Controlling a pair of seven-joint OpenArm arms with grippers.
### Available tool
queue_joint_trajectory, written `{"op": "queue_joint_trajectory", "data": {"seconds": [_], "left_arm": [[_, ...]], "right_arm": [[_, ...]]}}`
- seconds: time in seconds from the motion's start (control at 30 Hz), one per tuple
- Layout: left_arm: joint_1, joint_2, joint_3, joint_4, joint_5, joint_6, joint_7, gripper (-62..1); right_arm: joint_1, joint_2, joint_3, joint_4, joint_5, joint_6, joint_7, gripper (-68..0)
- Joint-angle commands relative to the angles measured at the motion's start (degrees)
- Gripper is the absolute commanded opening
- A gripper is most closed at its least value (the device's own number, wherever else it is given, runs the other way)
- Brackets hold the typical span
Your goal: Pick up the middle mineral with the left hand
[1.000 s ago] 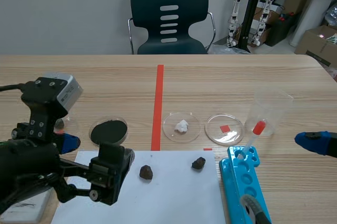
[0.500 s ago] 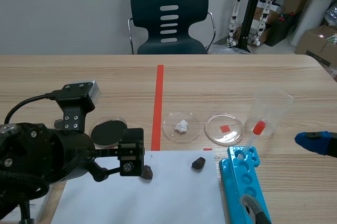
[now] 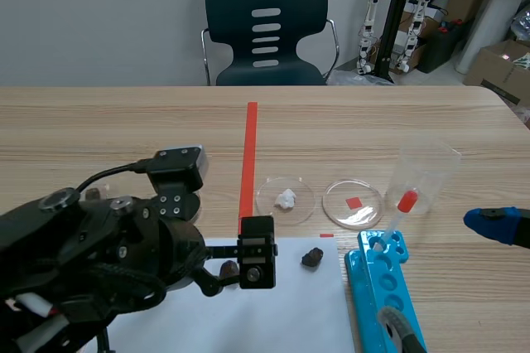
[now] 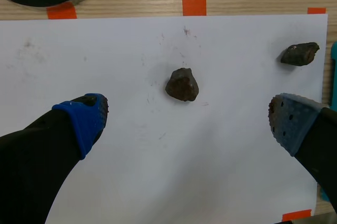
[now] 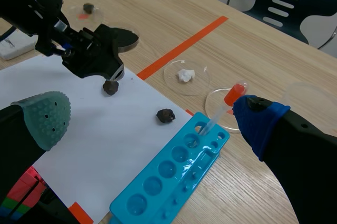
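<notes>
Your left end effector [image 4: 187,119] hovers over the white sheet [image 4: 158,182], fingers spread wide and holding nothing. The middle mineral [image 4: 182,84] lies on the sheet just ahead of the gap, roughly centred between the pads. Ease forward until the stone sits squarely between them, then descend to flank its widest part before closing. It looks small and lumpy, so a skewed pinch could flick it away. Steer clear of the second mineral [image 4: 299,54] further right. Your right end effector [image 5: 152,120], also spread apart, hangs at the right side of the counter [image 3: 124,129].
</notes>
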Motion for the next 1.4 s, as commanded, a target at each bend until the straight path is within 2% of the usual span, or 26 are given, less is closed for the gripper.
{"op": "queue_joint_trajectory", "data": {"seconds": [0.0, 0.47, 0.6, 0.8, 1.03, 1.17, 1.37], "left_arm": [[-0.7, 0.8, -0.1, -1.2, 0.0, 0.1, -0.3, 1.4], [-5.7, 6.3, 0.2, -13.0, 0.4, -0.1, -0.3, 1.4], [-5.8, 7.7, 0.2, -14.6, 3.4, -1.1, -0.3, 1.4], [-5.8, 9.3, 0.2, -16.9, 6.0, -2.6, -0.3, 1.4], [-5.8, 9.4, 0.2, -18.1, 6.2, -3.0, -0.3, 1.4], [-5.8, 10.0, 0.2, -18.1, 7.5, -3.2, -0.2, -5.3], [-5.8, 10.4, 0.2, -18.1, 7.9, -4.5, 0.1, -10.9]], "right_arm": [[0.0, 0.0, 0.0, 0.7, 0.6, 0.0, 0.8, -2.2], [0.0, 0.0, 0.0, 0.7, 0.6, 0.0, 0.8, -2.2], [0.0, 0.0, 0.0, 0.7, 0.6, 0.0, 0.8, -2.2], [0.0, 0.0, 0.0, 0.7, 0.6, 0.0, 0.8, -2.2], [0.0, 0.0, 0.0, 0.7, 0.6, 0.0, 0.8, -2.2], [0.0, 0.0, 0.0, 0.7, 0.6, 0.0, 0.8, -2.2], [0.0, 0.0, 0.0, 0.7, 0.6, 0.0, 0.8, -2.2]]}}
